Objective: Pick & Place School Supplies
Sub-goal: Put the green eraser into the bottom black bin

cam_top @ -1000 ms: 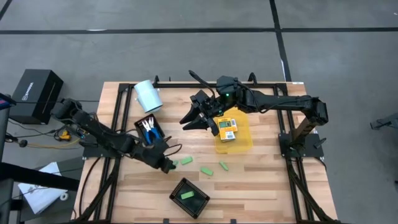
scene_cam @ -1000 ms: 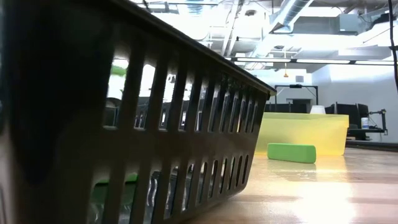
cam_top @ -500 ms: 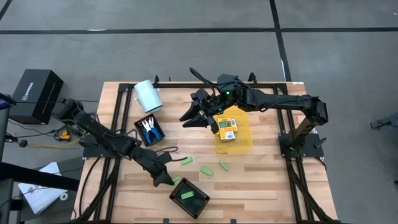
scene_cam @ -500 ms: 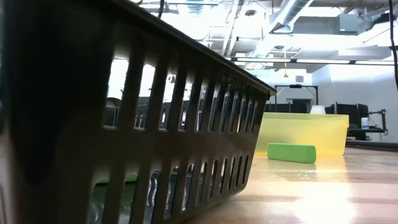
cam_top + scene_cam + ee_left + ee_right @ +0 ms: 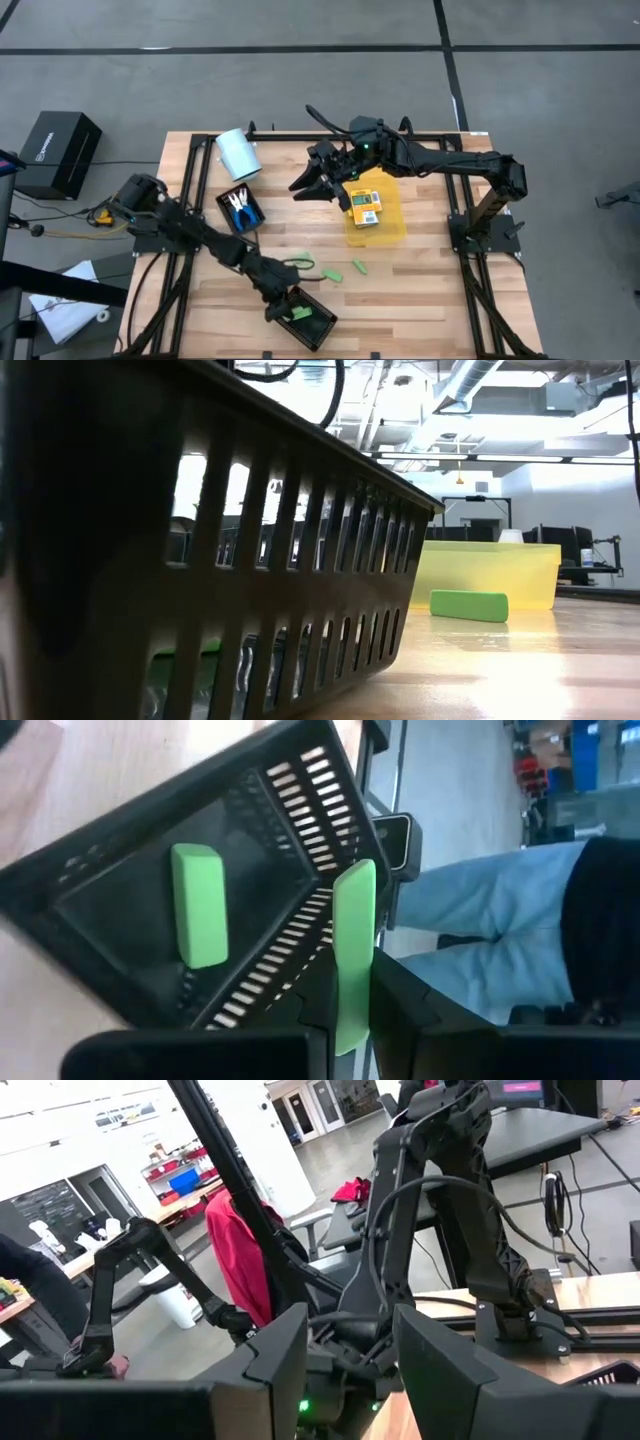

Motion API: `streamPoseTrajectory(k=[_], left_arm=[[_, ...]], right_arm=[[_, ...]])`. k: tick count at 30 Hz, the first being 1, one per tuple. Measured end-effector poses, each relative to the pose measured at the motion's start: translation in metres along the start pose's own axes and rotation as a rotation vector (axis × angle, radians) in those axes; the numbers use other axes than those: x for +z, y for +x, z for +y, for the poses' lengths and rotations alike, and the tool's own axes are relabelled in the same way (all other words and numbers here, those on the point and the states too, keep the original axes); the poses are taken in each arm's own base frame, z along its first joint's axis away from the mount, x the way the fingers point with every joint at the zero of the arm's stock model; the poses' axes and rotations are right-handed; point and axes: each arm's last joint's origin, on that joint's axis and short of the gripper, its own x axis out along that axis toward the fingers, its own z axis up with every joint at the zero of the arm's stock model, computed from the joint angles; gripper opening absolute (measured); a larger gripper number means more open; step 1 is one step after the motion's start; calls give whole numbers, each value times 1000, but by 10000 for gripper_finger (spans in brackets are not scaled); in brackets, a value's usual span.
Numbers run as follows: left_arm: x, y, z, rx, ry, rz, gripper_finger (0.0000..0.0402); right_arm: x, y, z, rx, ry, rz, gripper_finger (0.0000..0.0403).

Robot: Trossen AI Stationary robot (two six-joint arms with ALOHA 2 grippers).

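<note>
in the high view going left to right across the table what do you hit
black box off the table's edge → white cylinder → black tray with blue-handled tools → left gripper over the black basket → right gripper → yellow bin

Bright overhead ceiling lights; glare on the table, near basket blurred.

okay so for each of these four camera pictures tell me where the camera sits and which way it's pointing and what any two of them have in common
High view: above the table, looking straight down; both dark arms show.
Low view: at table-top height, looking level past the black slatted plastic tray; no arm shows, only a cable.
Left wrist view: on the left arm, facing into that tray; left gripper is shut on a light-green oblong piece.
Right wrist view: on the raised right arm, facing the room; right gripper shows.
Shared: high and left wrist views both show the tray's other green piece.
</note>
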Motion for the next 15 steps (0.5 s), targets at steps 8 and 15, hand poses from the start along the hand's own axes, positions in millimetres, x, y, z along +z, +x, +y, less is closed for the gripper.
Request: streamPoseTrajectory(k=[8,15], left_arm=[[2,11,10,13,-19,36,51],[6,8,10,3,-24,15,128]], right_arm=[[-1,0,0,0,-9,4,141],[-1,0,0,-1,-13,7,141]])
